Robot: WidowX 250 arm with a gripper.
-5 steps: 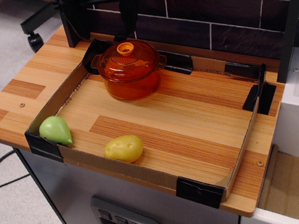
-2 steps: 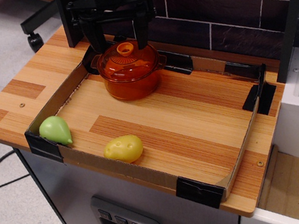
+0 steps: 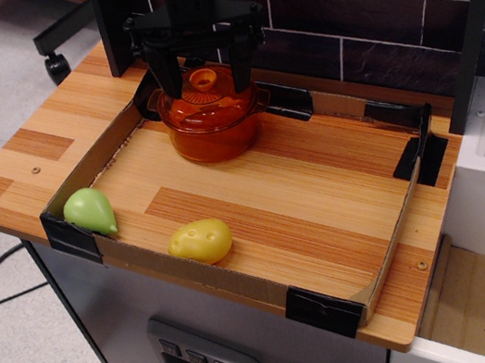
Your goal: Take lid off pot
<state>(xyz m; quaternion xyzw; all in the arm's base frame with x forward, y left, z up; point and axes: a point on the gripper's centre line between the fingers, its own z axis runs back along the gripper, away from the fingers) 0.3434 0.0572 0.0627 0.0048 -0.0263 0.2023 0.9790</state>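
Nothing is lifted yet: the lid sits on the pot, gripper spread apart, straddling the lid's knob.

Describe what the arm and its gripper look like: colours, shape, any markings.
The gripper is all black: a horizontal crossbar with two long, straight, narrow jaws hanging from its ends. Above it, the wrist is a dark cylindrical column running out of the top of the picture. No markings, labels or loose cables can be made out.
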